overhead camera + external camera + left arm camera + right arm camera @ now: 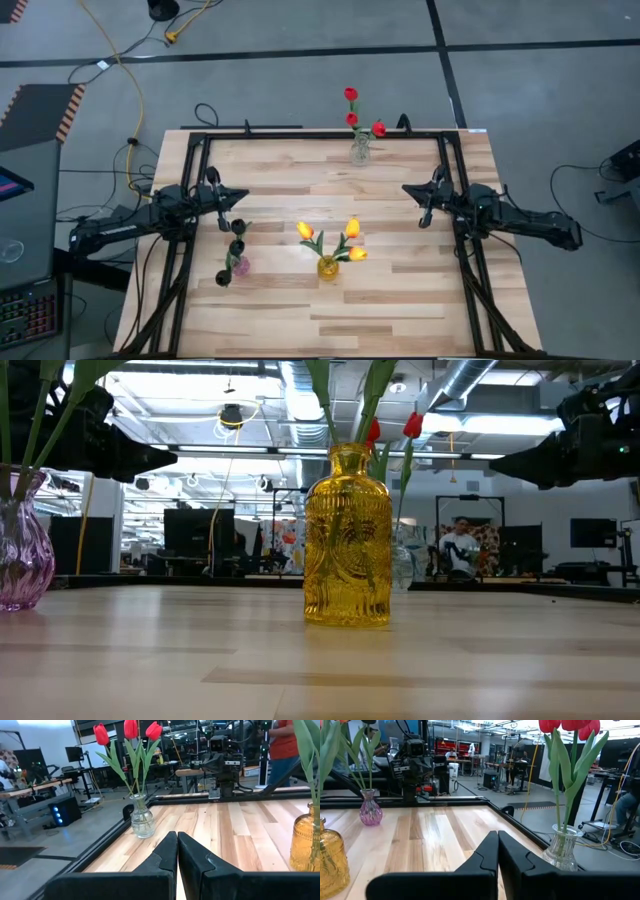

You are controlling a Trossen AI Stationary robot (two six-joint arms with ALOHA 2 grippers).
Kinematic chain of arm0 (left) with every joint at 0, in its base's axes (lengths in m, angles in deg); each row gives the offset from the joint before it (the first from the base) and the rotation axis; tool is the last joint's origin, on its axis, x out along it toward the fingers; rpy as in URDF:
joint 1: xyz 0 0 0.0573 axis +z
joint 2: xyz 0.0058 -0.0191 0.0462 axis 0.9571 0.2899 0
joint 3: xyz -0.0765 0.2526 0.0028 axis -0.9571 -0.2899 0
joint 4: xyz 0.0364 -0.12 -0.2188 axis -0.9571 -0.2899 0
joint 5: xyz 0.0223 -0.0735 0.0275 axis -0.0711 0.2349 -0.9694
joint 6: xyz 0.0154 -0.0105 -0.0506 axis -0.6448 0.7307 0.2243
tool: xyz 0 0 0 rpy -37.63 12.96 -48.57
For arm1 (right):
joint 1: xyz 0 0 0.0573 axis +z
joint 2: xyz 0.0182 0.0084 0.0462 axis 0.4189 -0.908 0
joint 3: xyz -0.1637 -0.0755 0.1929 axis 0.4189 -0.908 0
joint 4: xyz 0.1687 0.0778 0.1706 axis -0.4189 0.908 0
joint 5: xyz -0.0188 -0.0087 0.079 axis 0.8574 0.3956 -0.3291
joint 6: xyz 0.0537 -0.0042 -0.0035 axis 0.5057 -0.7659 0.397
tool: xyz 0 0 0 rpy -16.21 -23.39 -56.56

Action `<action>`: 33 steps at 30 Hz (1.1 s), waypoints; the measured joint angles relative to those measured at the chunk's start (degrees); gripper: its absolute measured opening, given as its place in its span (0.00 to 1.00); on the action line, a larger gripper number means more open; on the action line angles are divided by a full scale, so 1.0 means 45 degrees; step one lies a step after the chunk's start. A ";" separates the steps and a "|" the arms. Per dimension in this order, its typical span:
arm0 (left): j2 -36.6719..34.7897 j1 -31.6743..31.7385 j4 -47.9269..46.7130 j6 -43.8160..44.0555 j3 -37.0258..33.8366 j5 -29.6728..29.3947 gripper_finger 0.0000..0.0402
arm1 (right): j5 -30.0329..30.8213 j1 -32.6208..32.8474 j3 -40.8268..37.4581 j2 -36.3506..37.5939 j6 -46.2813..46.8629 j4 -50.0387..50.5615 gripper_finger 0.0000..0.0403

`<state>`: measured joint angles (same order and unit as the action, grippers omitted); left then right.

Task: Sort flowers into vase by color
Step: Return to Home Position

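Note:
Three red tulips [352, 118] stand with their stems in a clear glass vase [360, 152] at the table's far edge. Three yellow-orange tulips [335, 238] stand in a yellow glass vase [327, 267] near the middle. Black tulips [237, 236] stand in a pink-violet vase [240, 266] toward the left. My left gripper [243, 197] hovers shut at the left side, beyond the black tulips' vase. My right gripper [407, 188] hovers shut at the right side. Both point level toward the table's middle and hold nothing.
A black metal frame [320, 134] runs along the table's far, left and right sides. Bare wood lies between the vases and along the near edge. Beyond the table, a person [460, 545] sits in the room.

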<state>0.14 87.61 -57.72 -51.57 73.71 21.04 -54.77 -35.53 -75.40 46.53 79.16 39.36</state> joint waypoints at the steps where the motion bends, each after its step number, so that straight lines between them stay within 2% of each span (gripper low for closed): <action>1: 0.0000 0.0000 0.0000 0.0123 0.0000 -0.0001 0.00 | 0.0000 0.0000 0.0000 0.0001 0.0000 0.0000 0.09; 9: 0.0000 0.0000 0.0000 0.0720 0.0000 -0.0024 0.00 | 0.0005 0.0000 -0.0005 -0.0002 0.0000 0.0005 0.09; 33: 0.0000 0.0000 0.0000 0.0847 0.0000 -0.0024 0.00 | 0.0018 0.0000 -0.0019 -0.0004 0.0005 0.0010 0.09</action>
<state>0.14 87.61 -57.72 -47.76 73.71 20.93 -54.69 -35.53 -75.49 46.52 79.18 39.40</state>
